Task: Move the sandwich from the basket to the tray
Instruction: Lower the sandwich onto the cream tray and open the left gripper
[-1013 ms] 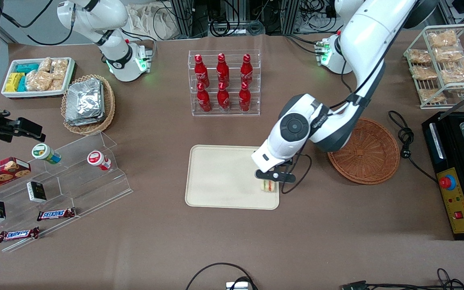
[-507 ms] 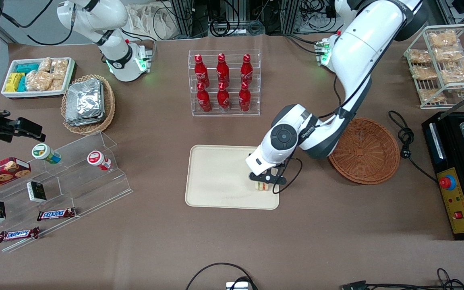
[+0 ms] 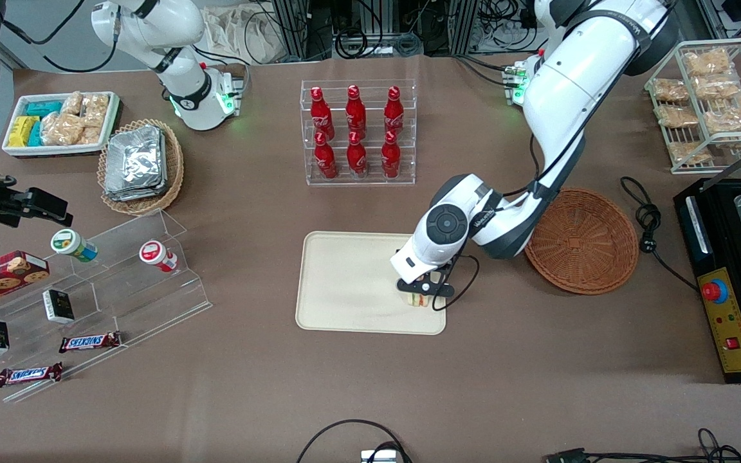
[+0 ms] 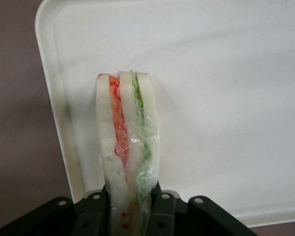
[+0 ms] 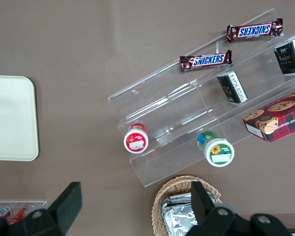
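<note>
the gripper (image 4: 130,216) is clamped on the sandwich (image 4: 128,142), held over the tray (image 3: 345,283) near the edge closest to the basket (image 3: 581,240). lower until the bread rests flat, then release and lift straight up to avoid tipping it.

Sandwich over the tray, basket beside it

The gripper (image 3: 419,292) holds the sandwich (image 3: 418,299) above the tray (image 3: 345,283) edge nearest the basket (image 3: 581,240), at the tray's three o'clock.

A robotics lab: aluminium framing (image 3: 293,26), cables, mock shop snack displays (image 3: 87,302).
</note>
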You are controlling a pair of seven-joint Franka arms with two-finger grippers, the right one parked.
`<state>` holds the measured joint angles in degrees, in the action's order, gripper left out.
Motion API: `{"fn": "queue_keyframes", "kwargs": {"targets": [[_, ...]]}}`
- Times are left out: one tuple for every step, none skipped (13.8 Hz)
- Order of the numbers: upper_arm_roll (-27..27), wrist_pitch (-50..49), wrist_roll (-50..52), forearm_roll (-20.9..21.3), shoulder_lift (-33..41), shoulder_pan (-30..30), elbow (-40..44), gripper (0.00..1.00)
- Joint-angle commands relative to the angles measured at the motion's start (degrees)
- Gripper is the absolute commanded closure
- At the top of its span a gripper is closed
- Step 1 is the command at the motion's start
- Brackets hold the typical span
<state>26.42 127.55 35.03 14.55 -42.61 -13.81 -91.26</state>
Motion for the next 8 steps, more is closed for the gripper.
{"fn": "queue_keyframes", "kwargs": {"targets": [[-0.3,-0.2,1.5,1.4,-0.9,-1.0,2.0,0.43],[-0.3,-0.2,1.6,1.4,-0.8,-1.0,2.2,0.26],[-0.3,-0.4,3.0,1.4,-0.5,-1.0,2.3,0.12],[-0.3,-0.7,5.7,1.5,-0.3,-1.0,2.7,0.05],[-0.3,-1.6,7.7,1.6,-0.1,-1.0,3.6,0.00],[-0.2,-3.3,8.2,1.6,-0.1,-1.0,4.6,0.00],[-0.2,-5.4,8.6,1.5,-0.1,-1.0,6.5,0.00],[-0.2,-8.3,8.6,1.4,0.0,-1.0,8.5,0.00]]}}
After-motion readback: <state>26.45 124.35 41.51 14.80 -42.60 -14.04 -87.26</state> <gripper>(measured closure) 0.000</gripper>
